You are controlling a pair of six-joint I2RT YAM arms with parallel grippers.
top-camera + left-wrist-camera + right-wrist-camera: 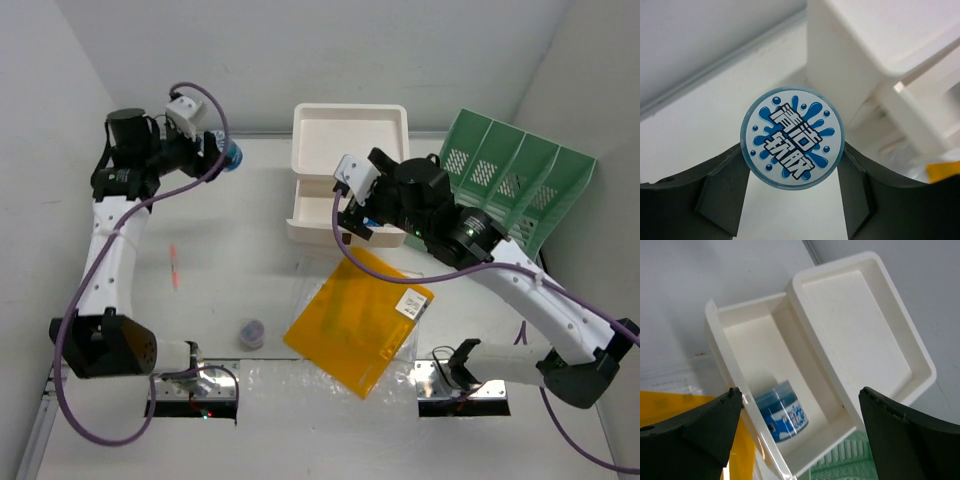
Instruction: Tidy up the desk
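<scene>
The desk (225, 235) is a white tabletop. At its back left, my left gripper (222, 150) is shut on a round blue jar (235, 156). In the left wrist view the jar's lid (792, 139), white with blue splashes, sits between the dark fingers (722, 192). My right gripper (350, 215) hangs open over the pulled-out drawer (312, 212) of the white drawer box (350, 140). In the right wrist view a second blue jar (782, 411) lies in that drawer (747, 347), below the open gripper (799, 392).
A yellow folder (360, 320) lies on a clear plastic sheet (300, 300) near the front middle. A small dark jar (251, 332) stands left of it and a red pen (175, 268) lies further left. A green file rack (510, 185) stands at the back right.
</scene>
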